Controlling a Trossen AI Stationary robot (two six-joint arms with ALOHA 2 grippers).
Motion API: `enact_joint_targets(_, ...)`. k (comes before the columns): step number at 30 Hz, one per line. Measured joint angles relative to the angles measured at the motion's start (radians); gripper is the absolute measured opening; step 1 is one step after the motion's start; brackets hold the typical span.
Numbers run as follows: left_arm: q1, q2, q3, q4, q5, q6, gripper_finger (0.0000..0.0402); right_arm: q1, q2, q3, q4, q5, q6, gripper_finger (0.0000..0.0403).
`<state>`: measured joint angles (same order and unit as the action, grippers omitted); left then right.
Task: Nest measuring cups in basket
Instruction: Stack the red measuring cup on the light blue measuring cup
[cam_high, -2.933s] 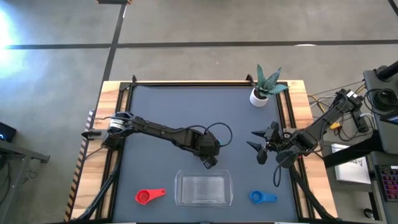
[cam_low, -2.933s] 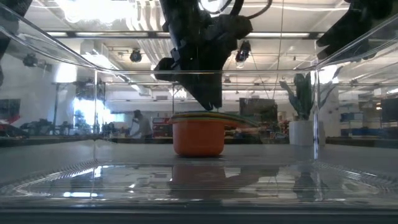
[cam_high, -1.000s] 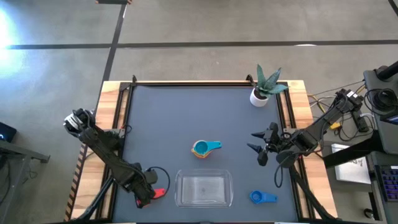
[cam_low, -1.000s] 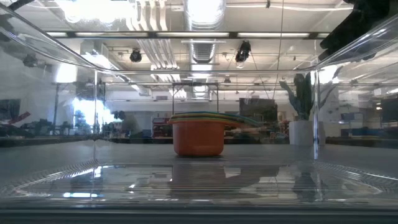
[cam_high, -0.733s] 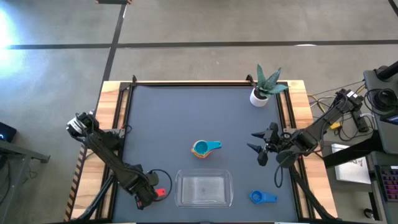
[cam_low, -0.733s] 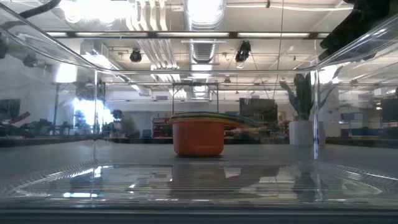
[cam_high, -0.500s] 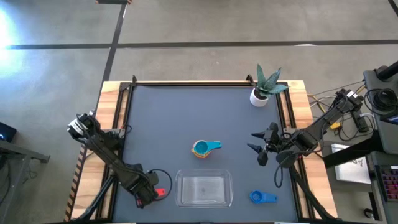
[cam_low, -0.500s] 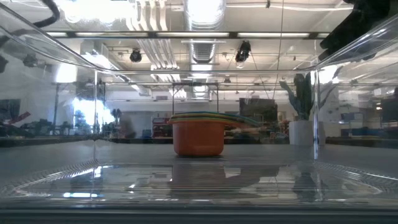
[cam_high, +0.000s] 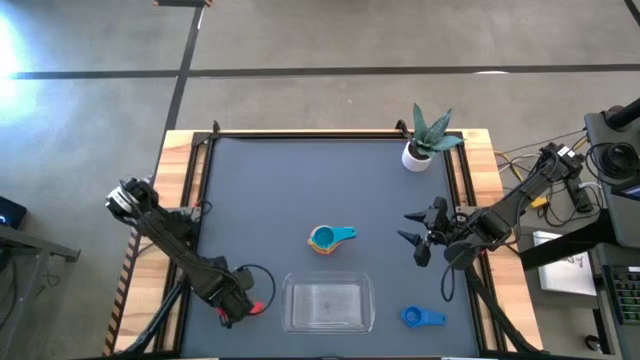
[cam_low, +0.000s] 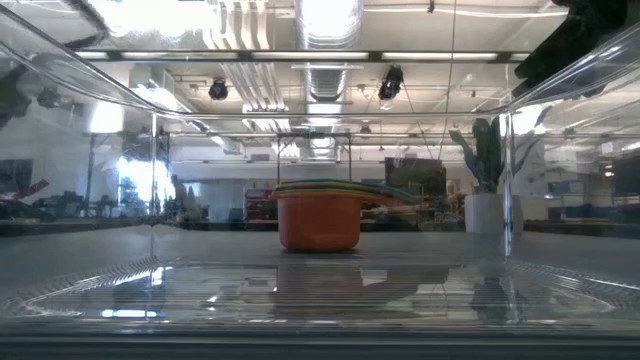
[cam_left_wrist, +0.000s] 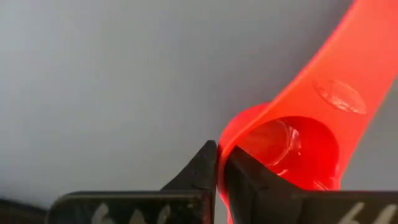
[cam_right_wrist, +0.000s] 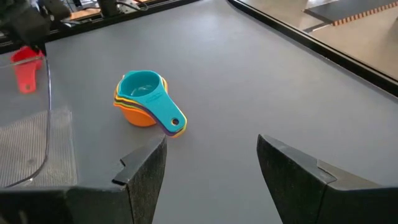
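Reaching down along the desk's (cam_high: 260, 200) left side, the left arm is stretching from its base at the left edge to the near-left area, where the left gripper (cam_high: 238, 303) is clenching the red measuring cup (cam_high: 258, 307). The left wrist view is showing the two fingers (cam_left_wrist: 202, 171) pinched together on the rim of the red cup's bowl, its flat handle running away from them. This cup is sitting just beside the left wall of the clear basket (cam_high: 327, 305), outside it. The stacked measuring cups (cam_high: 326, 238), teal on top and orange at the bottom, are standing in the middle of the desk, behind the basket and apart from it. The blue measuring cup (cam_high: 420, 317) is lying on the desk right of the basket. The right arm is waiting, folded, at the desk's right edge, its right gripper (cam_high: 412, 238) spread wide and pointing toward the stack. A potted plant (cam_high: 428, 138) is standing at the far right corner.
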<state>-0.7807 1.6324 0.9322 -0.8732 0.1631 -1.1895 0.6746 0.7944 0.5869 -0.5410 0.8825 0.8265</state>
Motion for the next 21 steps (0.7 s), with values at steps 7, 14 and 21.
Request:
enact_joint_targets(7,0.037,-0.184,0.106,-0.243,-0.165,-0.016,0.0001,0.0,0.0,0.0,0.0,0.0,-0.005,0.0237)
enact_joint_targets(14,0.15,-0.338,0.277,-0.28,-0.475,0.117,0.0001,0.0,0.0,0.0,0.0,0.01,-0.012,0.0237)
enact_joint_targets(21,0.312,-0.351,0.433,-0.269,-0.566,0.376,0.0,-0.001,-0.002,0.0,0.001,0.037,-0.031,0.0237)
